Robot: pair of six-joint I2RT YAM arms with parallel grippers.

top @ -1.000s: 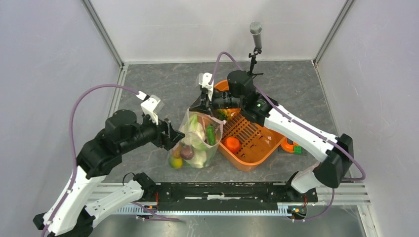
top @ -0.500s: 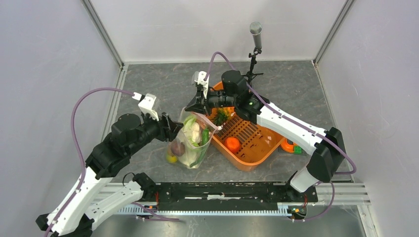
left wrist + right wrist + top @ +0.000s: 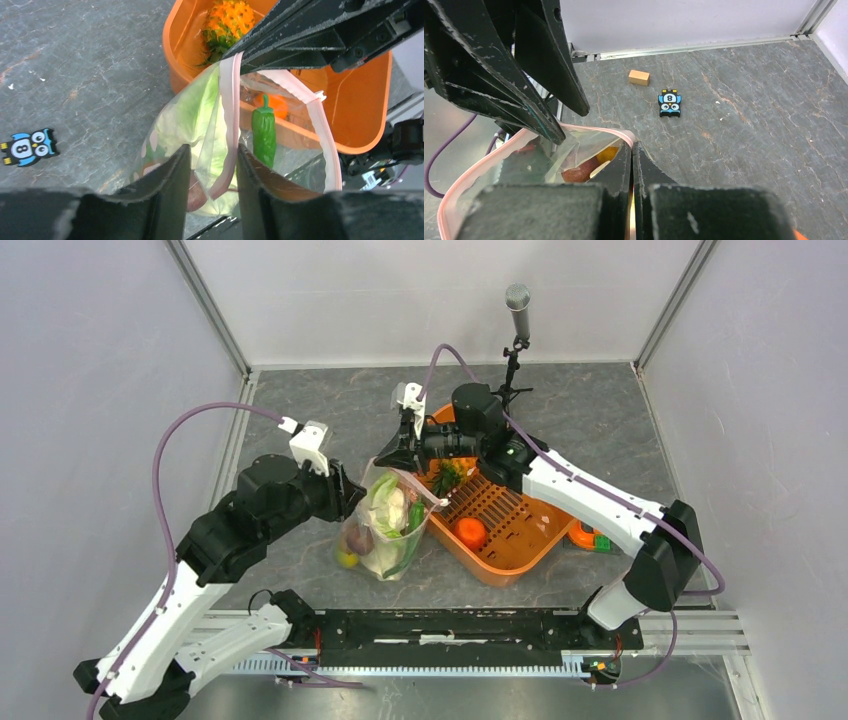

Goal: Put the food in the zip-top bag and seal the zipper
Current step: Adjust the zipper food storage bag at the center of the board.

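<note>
The clear zip-top bag [image 3: 385,530] hangs upright left of the basket, mouth open. It holds the green-white cabbage [image 3: 192,112], a green pepper [image 3: 263,135], a purple fruit [image 3: 360,538] and a yellow piece [image 3: 347,560]. My right gripper [image 3: 631,150] is shut on the far end of the pink zipper [image 3: 594,131] and holds the bag up. My left gripper [image 3: 212,157] is open, with its fingers [image 3: 170,190] on either side of the zipper strip [image 3: 229,115] at the near end. The pineapple [image 3: 230,17] and an orange fruit [image 3: 470,532] lie in the basket.
The orange slotted basket [image 3: 520,540] sits right of the bag. Small orange and green pieces [image 3: 590,538] lie at its right. A microphone stand [image 3: 517,300] is behind it. An owl sticker [image 3: 669,103] and a wooden block [image 3: 639,77] lie on the grey floor.
The right gripper has pulled the bag's far corner to the left, and the bag has shifted left with it. The left gripper has moved along the bag's near edge.
</note>
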